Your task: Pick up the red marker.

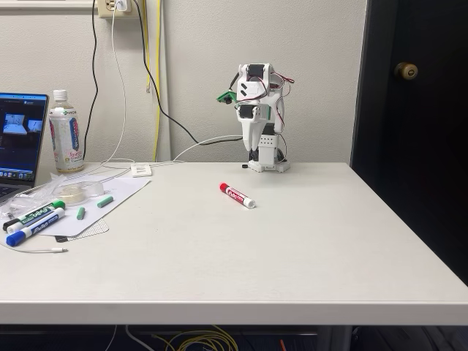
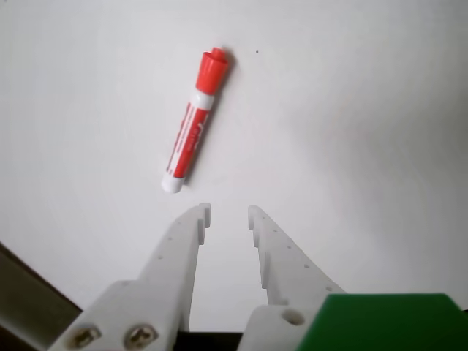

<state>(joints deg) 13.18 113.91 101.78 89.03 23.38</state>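
On the smooth white table [image 1: 307, 241], slim red-capped red marker [image 2: 193, 123], white plastic claw [image 2: 229, 213] narrowly parted, empty

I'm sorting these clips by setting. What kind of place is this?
Probably an office or hobby workspace: a plain white table against a wall, a laptop with cables plugged in, and dry-erase markers, among them the red marker, lying in front of the small arm.

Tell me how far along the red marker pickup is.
Nothing is done yet: the red marker lies flat on the table, untouched. In the wrist view the gripper hangs open above it, holding nothing. Left: lowering, closing on the marker, and lifting.
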